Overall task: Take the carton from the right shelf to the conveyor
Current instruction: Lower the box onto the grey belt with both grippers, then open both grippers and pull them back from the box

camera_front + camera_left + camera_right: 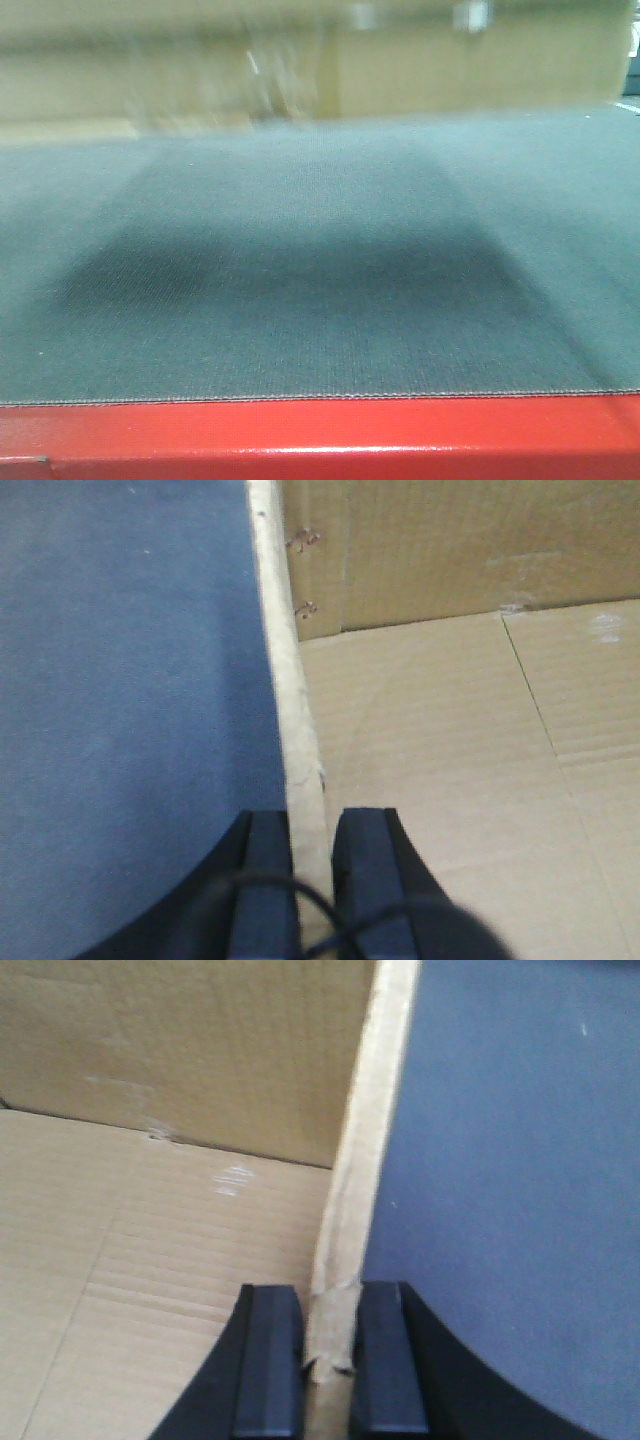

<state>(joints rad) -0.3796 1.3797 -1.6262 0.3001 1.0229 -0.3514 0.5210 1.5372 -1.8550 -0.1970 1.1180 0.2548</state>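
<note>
- The carton (pixel 450 60) is an open-topped brown corrugated box. In the front-facing view it shows as a blurred tan band held in the air above the conveyor (pixel 320 250).
- Both wrist views look down into the carton. Its bare cardboard floor lies on one side of the wall edge and the dark grey belt on the other.
- The left gripper (pixel 312 825) straddles the top edge of one side wall, with one finger inside the carton and one outside. The jaws are clamped onto the wall.
- The right gripper (pixel 330 1300) grips the opposite side wall in the same manner. The cardboard edge between its pads is crumpled.
- A broad dark shadow (pixel 280 260) lies on the belt beneath the carton. The red frame (pixel 320 435) runs along the near edge.
- The right shelf is not in any view.
- Progress, as a judgement: the pick from the shelf appears complete, and the transfer to the conveyor is still under way.
- The carton base hangs above the belt.
- Remaining, as a judgement: lower the carton until the base is seated flat on the belt, spread both sets of jaws, and lift the arms clear of the walls.
</note>
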